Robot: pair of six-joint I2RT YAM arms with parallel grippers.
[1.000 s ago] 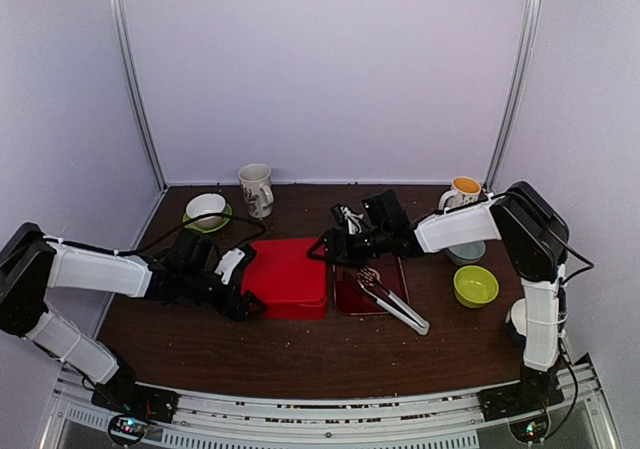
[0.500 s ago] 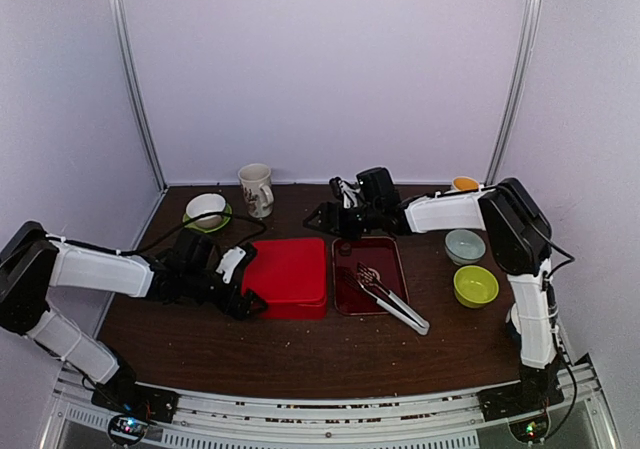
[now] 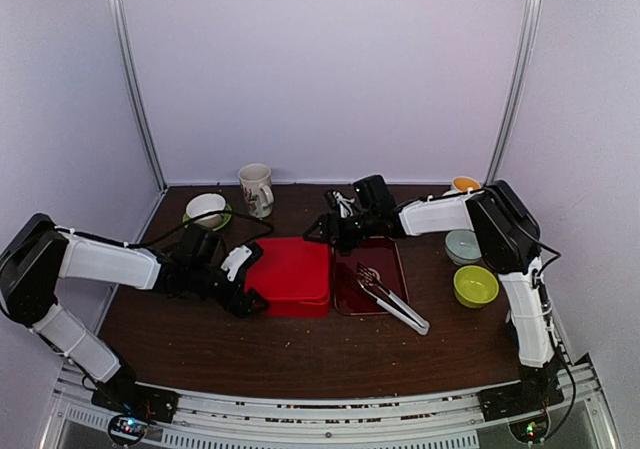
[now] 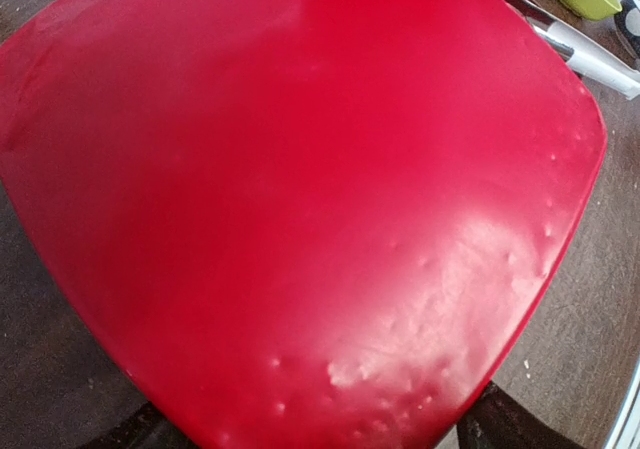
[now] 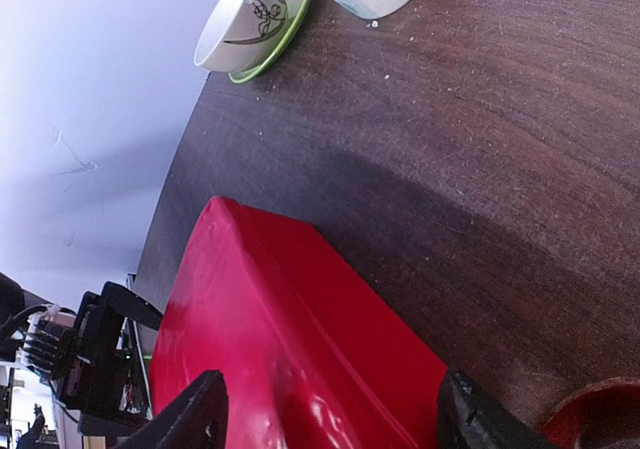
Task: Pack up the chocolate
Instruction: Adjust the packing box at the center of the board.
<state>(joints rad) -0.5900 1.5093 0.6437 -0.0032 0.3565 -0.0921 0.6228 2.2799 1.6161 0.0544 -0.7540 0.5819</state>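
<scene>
Left arm [image 3: 110, 264] and right arm [image 3: 440, 212] low, outstretched beside red box [image 3: 290, 269]

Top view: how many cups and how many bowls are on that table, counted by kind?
Cups: 2 (tall white mug, orange-lined cup)
Bowls: 3 (low white bowl, pale bowl, lime-green bowl)
Total: 5
</scene>
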